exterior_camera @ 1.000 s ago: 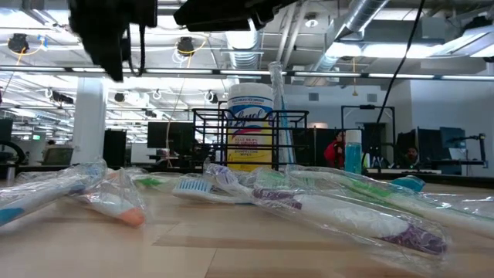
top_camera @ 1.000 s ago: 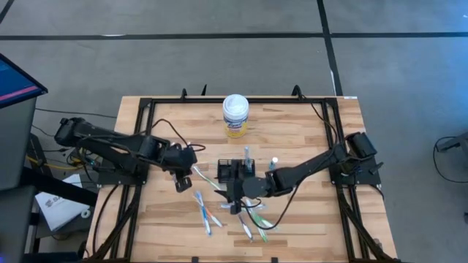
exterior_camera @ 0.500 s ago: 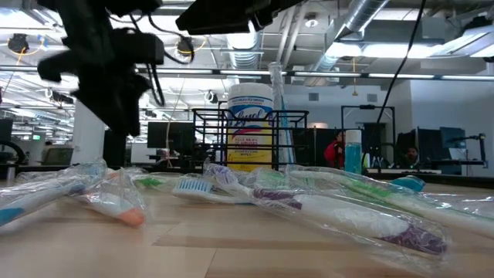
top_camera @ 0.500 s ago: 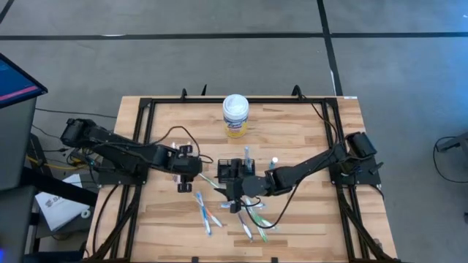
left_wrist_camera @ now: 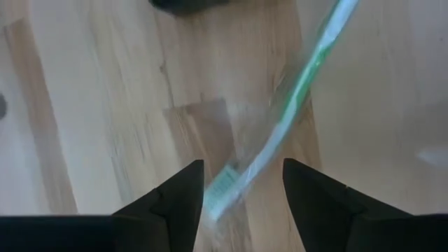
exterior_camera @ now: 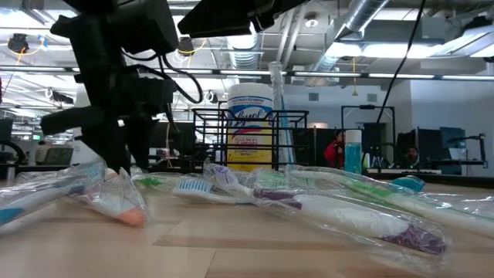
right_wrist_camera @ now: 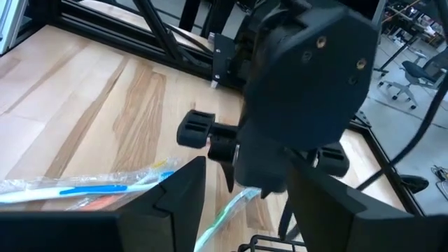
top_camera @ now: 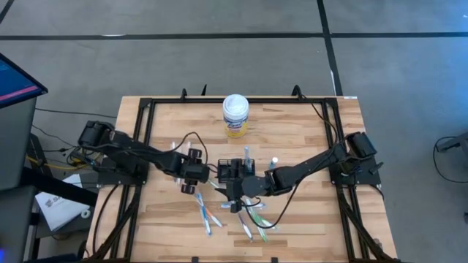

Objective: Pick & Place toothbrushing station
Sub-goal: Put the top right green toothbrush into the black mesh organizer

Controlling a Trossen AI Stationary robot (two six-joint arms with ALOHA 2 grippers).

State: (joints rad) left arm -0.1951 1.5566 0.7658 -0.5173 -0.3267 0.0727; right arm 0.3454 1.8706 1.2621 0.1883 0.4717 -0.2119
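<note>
High view: the left gripper (top_camera: 191, 175) has come down toward the table (top_camera: 307, 219) and now hovers just beside the toothbrushing station (top_camera: 235, 172), the black wire-mesh holder that sits near the table's middle, in front of the white canister (top_camera: 235, 115). A second ago the same gripper hung higher, over nearly the same spot. Its wrist camera shows the two fingers (left_wrist_camera: 175, 199) spread apart over a wrapped green toothbrush (left_wrist_camera: 280, 119), gripping nothing. The right gripper (top_camera: 235, 196) has not shifted: it sits at the near side of the holder, fingers apart and empty, above the loose toothbrushes (top_camera: 208, 212) scattered in front of the holder. One toothbrush (top_camera: 246, 155) already stands upright in the holder and a small white-capped tube (top_camera: 274, 161) stands just beside it. The approach suggests the left arm is lining up to pick the green toothbrush for the holder; the grasp itself is not yet made
</note>
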